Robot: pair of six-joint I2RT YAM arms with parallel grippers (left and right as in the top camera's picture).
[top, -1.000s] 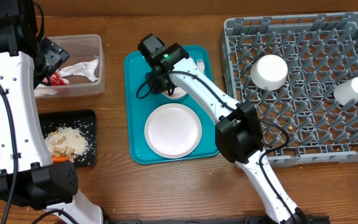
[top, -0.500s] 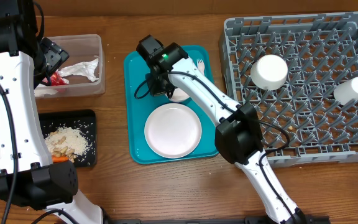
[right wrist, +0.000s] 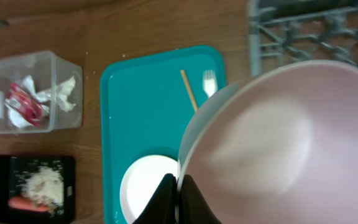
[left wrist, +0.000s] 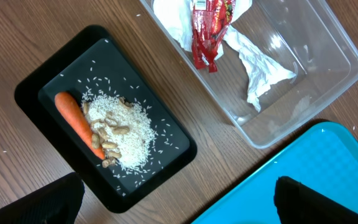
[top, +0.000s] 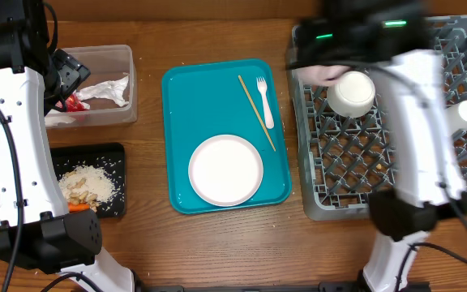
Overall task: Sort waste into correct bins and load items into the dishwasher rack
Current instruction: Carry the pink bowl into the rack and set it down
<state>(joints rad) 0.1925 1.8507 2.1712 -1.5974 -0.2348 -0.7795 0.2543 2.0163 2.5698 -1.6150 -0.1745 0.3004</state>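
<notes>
Now the small white bowl (right wrist: 272,137) is no longer seen on the teal tray (top: 209,97), where it was being gripped half a second ago. It is pinched at its rim by the right gripper (right wrist: 178,186), whose fingers are clenched on the edge. The bowl is held tilted above the left part of the dishwasher rack (top: 355,154). The right arm is rendered as a blur in the overhead view.

With the bowl gone, the white fork (top: 264,101) and the wooden stick (top: 255,109) are left uncovered on the tray's far right part, the stick slanted just beside the fork. The round plate (top: 225,170) is found unmoved at the tray's near end. A second bowl (top: 353,93) and the cup (top: 464,113) are seated in the rack as before.

The left gripper (left wrist: 179,202) is kept spread wide with nothing in it, unmoved by the clear tub (left wrist: 328,81). The crumpled napkin (left wrist: 253,68) and the red wrapper (left wrist: 207,31) are contained in that tub. The carrot (left wrist: 76,121) and the food scraps (left wrist: 123,127) are held in the black tray (left wrist: 36,87).
</notes>
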